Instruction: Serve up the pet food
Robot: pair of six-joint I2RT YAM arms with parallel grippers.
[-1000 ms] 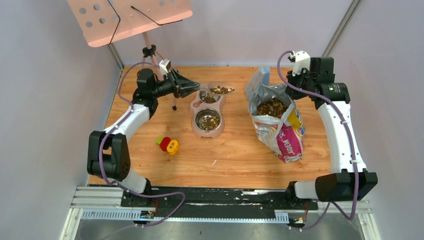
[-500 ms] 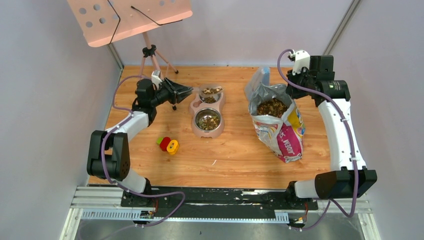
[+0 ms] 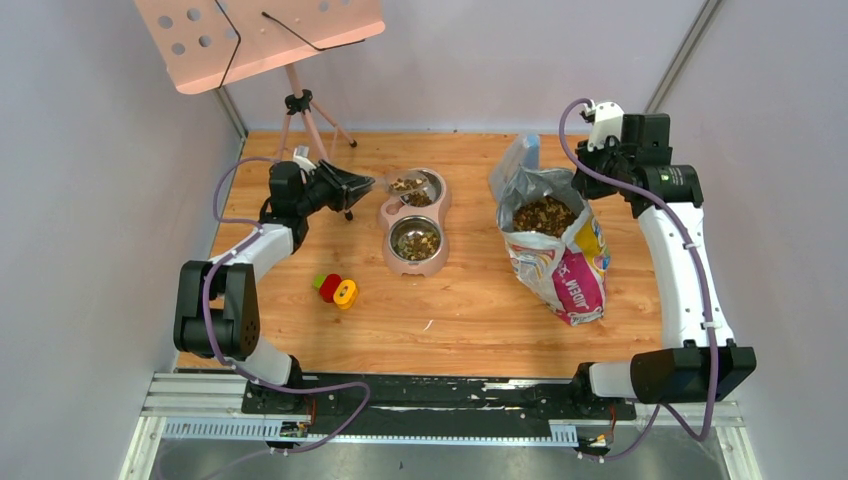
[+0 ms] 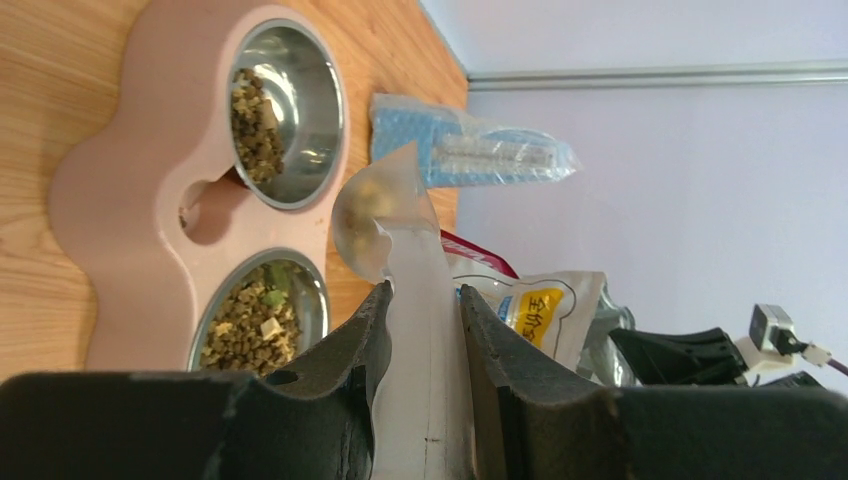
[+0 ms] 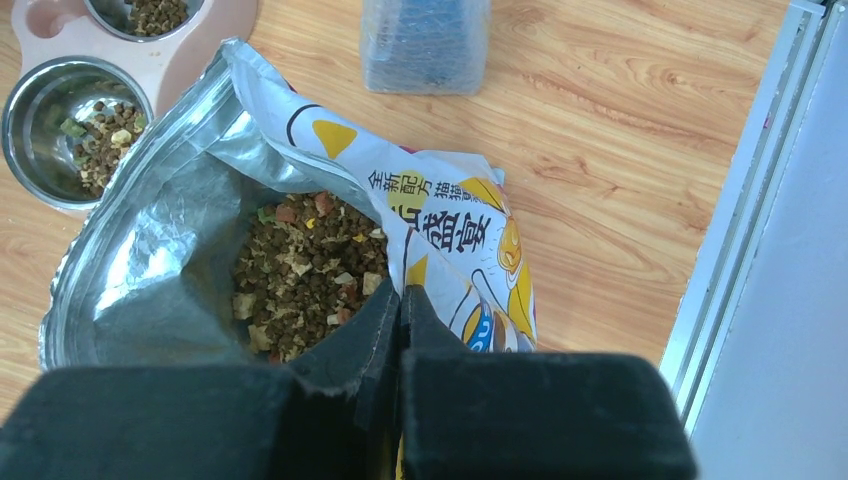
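Narrow hold by left gripper (image 3: 352, 186) on handle of clear scoop (image 4: 412, 265). Some pet food (image 3: 406, 184) in scoop, just ahead of that gripper, over far bowl of pink feeder (image 3: 387, 214) on bench (image 3: 470, 310); more in both bowls. Further right, right gripper (image 5: 400, 300) pinched shut on rim of open bag (image 3: 570, 280); main heap inside bag, just below gripper.
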